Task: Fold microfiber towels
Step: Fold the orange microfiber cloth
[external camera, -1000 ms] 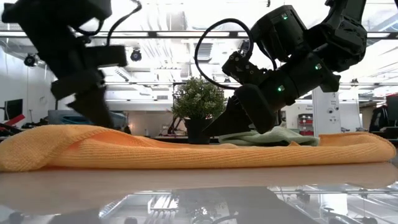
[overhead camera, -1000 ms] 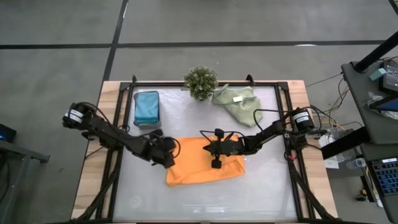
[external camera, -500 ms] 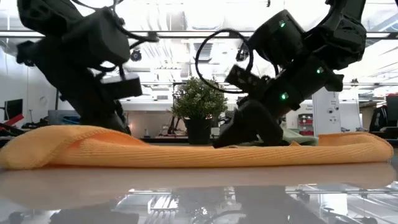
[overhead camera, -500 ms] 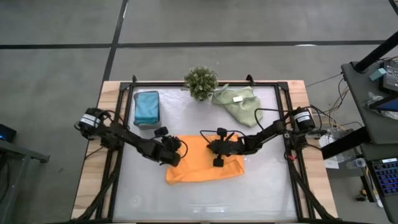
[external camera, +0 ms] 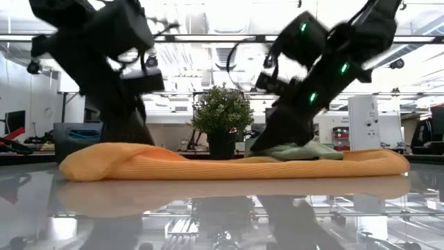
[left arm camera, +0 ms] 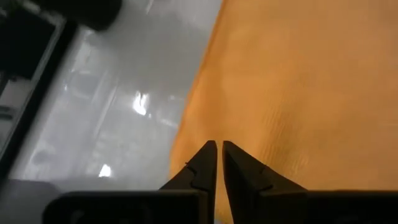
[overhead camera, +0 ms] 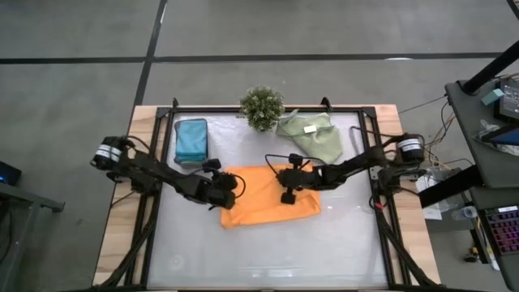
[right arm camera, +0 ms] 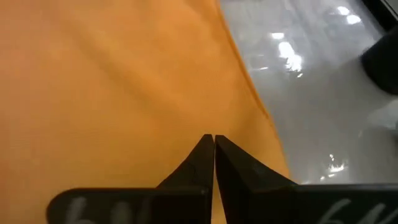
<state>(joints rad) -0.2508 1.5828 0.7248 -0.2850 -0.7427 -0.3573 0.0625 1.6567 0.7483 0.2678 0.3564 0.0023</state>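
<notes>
1. An orange towel (overhead camera: 270,195) lay folded at the centre of the high view on the glossy white surface (overhead camera: 268,251). Its nearest edge ran toward the lower middle of the frame. In the low view it stretched as a low, rounded band across the middle of the picture.

2. The left claw (overhead camera: 229,188) pressed at the towel's left edge, left of centre in the high view. Its wrist camera showed the two dark fingers (left arm camera: 202,168) drawn almost together, tips just above the orange fabric near its border. Whether any cloth was caught between them could not be told.

3. The right claw (overhead camera: 285,185) sat on the towel's upper middle part, just right of centre in the high view. Its fingers (right arm camera: 202,163) were brought fully together, tips against the orange cloth, with no fold visibly pinched.

4. Farther back, at the upper left of the surface, a teal-blue towel stack (overhead camera: 191,139) lay folded flat, well apart from the orange one.

5. At the upper right of the surface, a pale green towel (overhead camera: 312,135) lay crumpled. A small white tag (overhead camera: 309,128) showed on top. Its near edge was close to the right arm.

6. A small bushy plant (overhead camera: 262,107) stood at the far edge, upper centre, between the teal stack and the green towel.
</notes>
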